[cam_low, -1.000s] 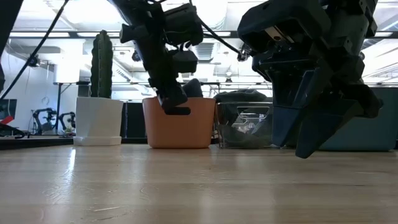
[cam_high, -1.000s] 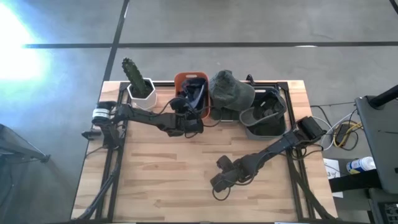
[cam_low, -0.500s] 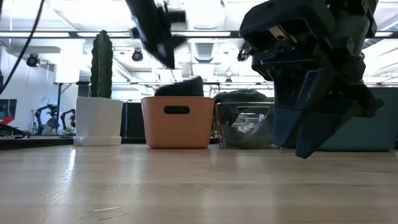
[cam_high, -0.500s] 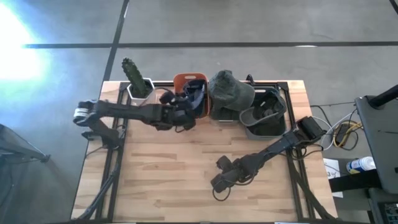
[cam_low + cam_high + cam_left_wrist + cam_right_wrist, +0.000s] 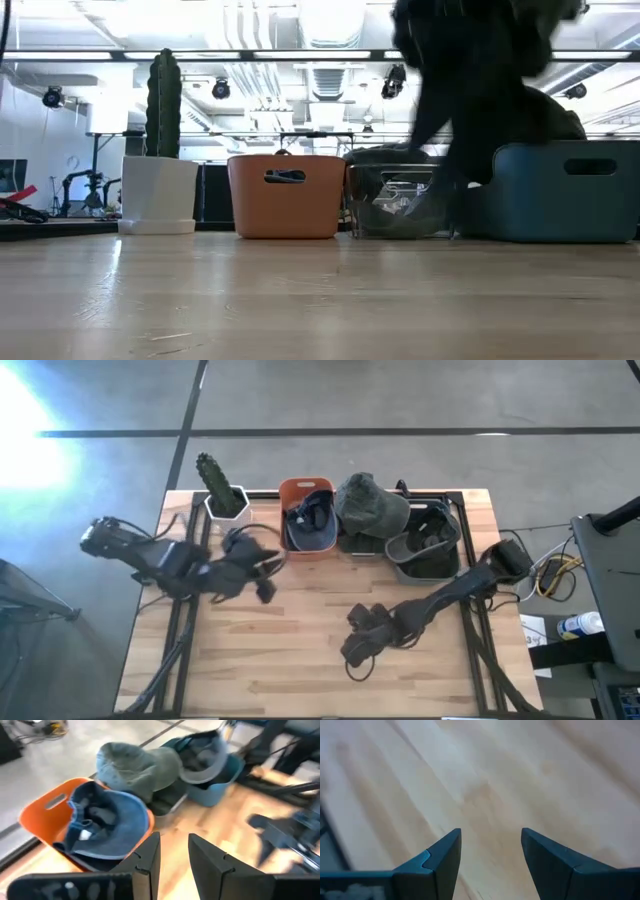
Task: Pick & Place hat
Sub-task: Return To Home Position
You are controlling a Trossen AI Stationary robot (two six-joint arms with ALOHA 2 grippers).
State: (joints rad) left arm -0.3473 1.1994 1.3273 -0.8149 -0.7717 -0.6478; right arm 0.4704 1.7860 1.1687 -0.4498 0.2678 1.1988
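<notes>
A blue denim hat lies crown down in the orange basket at the table's far edge. A green hat rests on the clear bin beside it. A dark hat sits in the grey-blue bin. My left gripper hovers open over the wood, near and left of the orange basket, holding nothing. My right gripper is open above bare wood at mid-table. It shows as a dark blur in the low view.
A cactus in a white pot stands at the far left corner. Orange basket, clear bin and blue bin line the far edge. Bare wood stretches across the near half.
My left gripper has drawn back from the orange basket toward the table's left and near edge, rising out of the low view. The blue hat has stayed in the basket. My right arm has stirred and now shows blurred in the low view.
</notes>
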